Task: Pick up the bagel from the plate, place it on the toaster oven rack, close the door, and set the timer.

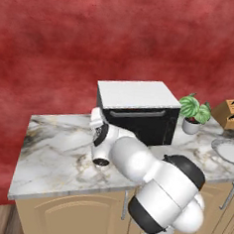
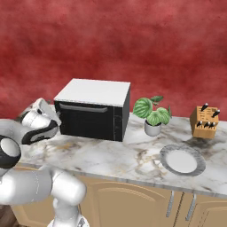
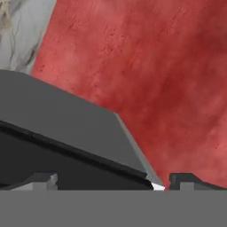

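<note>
The plate (image 2: 182,160) lies flat on the marble desk (image 2: 115,155), well to the right of the toaster oven (image 2: 95,111), and its face looks bare: no bagel can be made out on it or anywhere else on the desk. The oven's door (image 2: 88,119) stands shut and upright, its grey bar handle (image 2: 83,108) running along the top edge, so the rack is hidden and whether the bagel already sits inside cannot be told. If so, what remains is the timer, though no knob is clear enough to point out.

A bagel would handle as a light, slightly springy ring, not fragile, best pinched across one side of the ring. The door is a stiff hinged panel, best moved by its bar.

The gripper (image 3: 111,181) hangs at the oven's left end, close to the top edge of the front, jaws spread fully and holding nothing; the hand view looks across a dark slanted oven edge toward the red wall (image 3: 168,80).

Past the oven stand a potted plant (image 2: 153,117) and, further right, a wooden knife block (image 2: 205,122).
</note>
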Robot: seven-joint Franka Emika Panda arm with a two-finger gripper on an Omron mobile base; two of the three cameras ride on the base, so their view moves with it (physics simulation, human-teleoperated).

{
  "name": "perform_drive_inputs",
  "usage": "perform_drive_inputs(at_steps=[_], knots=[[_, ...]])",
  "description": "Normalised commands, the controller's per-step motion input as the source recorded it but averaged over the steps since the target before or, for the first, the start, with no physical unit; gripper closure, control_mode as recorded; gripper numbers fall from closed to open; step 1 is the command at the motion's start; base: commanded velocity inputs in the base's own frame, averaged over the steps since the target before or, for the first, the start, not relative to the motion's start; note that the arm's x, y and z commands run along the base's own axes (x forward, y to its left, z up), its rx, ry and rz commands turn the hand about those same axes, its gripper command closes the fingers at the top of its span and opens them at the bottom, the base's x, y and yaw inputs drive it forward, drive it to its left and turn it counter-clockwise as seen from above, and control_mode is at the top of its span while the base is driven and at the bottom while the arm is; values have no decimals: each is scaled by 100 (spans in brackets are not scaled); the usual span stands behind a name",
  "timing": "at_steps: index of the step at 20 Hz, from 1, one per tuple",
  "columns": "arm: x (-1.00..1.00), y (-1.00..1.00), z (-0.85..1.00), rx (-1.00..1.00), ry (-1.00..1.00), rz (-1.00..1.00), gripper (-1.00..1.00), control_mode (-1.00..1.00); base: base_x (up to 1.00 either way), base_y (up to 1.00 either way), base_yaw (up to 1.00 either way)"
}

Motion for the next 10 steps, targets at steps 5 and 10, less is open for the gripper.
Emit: perform_drive_inputs(at_steps=[5, 10], knots=[[41, 0, 15, -11, 0, 28, -100, -100, 0, 0, 0], [32, 0, 18, -12, 0, 24, -100, -100, 0, 0, 0]])
